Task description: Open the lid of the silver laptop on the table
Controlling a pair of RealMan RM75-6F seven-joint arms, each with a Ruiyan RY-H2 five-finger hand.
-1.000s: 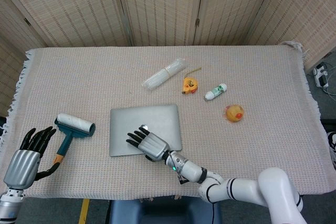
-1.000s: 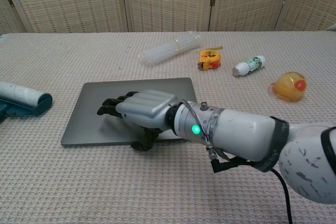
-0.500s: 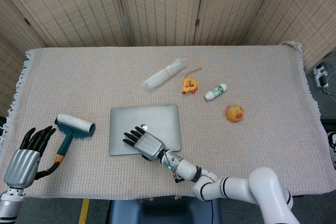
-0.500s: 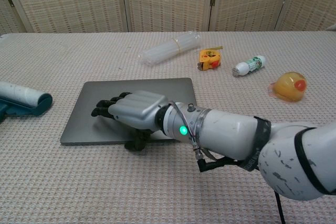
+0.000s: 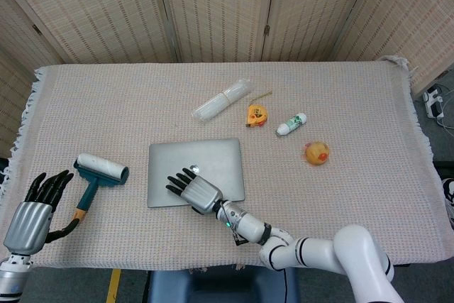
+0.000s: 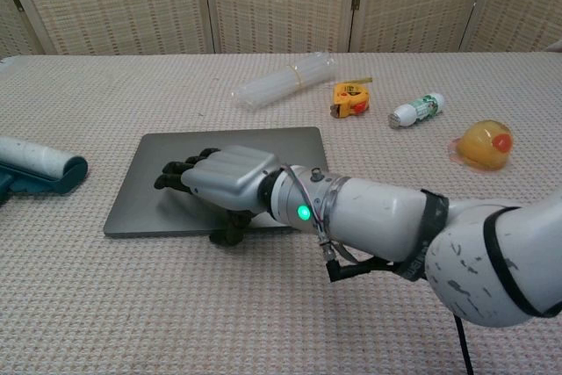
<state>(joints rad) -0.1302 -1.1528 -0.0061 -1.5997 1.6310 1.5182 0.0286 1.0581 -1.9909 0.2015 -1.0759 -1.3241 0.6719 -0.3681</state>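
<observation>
Since a second ago the right hand (image 5: 193, 189) has slid a little leftward over the laptop (image 5: 195, 172), and the laptop's near edge seems nudged slightly with it; little else has changed. Nearest the robot, the right hand (image 6: 221, 180) lies palm-down on the closed silver lid, its dark fingers (image 6: 176, 173) stretched flat toward the left part of the lid and its thumb curled down over the near edge onto the cloth; it presses rather than grips, holding nothing; a green light glows on the wrist behind it. At the near-left corner the left hand (image 5: 32, 211) hovers well above the table edge, fingers apart and empty, beside the handle of the lint roller (image 5: 96, 178); only the roller's white drum and teal cap show in the chest view (image 6: 35, 167). The laptop sits shut, flat on the woven tablecloth (image 5: 355, 104), left of centre. Beyond it to the right lies a yellow ball-like toy (image 5: 317, 152); farther back, a small white-and-green bottle (image 5: 291, 124), a yellow tape measure (image 5: 255, 113) and a clear plastic bundle (image 5: 222, 100); folding screens (image 5: 213, 5) stand behind.
</observation>
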